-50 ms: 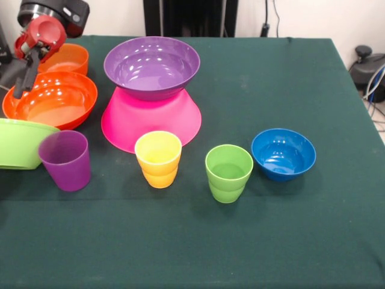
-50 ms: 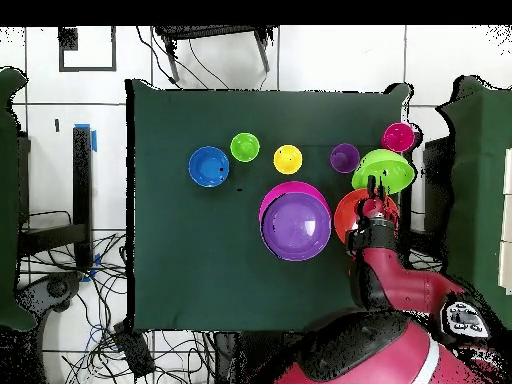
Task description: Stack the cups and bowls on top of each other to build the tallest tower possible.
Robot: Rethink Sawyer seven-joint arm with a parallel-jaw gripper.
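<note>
A purple bowl (image 1: 151, 66) sits upright on the inverted pink bowl (image 1: 150, 123), forming a low tower (image 2: 296, 226). In front of it stand a purple cup (image 1: 65, 159), a yellow cup (image 1: 158, 158) and a green cup (image 1: 228, 173), with a small blue bowl (image 1: 283, 153) beside them. At the left are the large orange bowl (image 1: 51, 99), a small orange bowl (image 1: 66, 57) and the lime green bowl (image 1: 21, 141). A pink cup (image 2: 399, 137) shows only in the overhead view. My gripper (image 2: 378, 186) hangs open and empty above where the large orange bowl (image 2: 355, 215) meets the lime green bowl (image 2: 384, 172).
The dark green cloth (image 1: 271, 241) covers the table. Its edge runs close past the lime green bowl and the pink cup. Cables and equipment (image 1: 367, 66) lie off the table's side.
</note>
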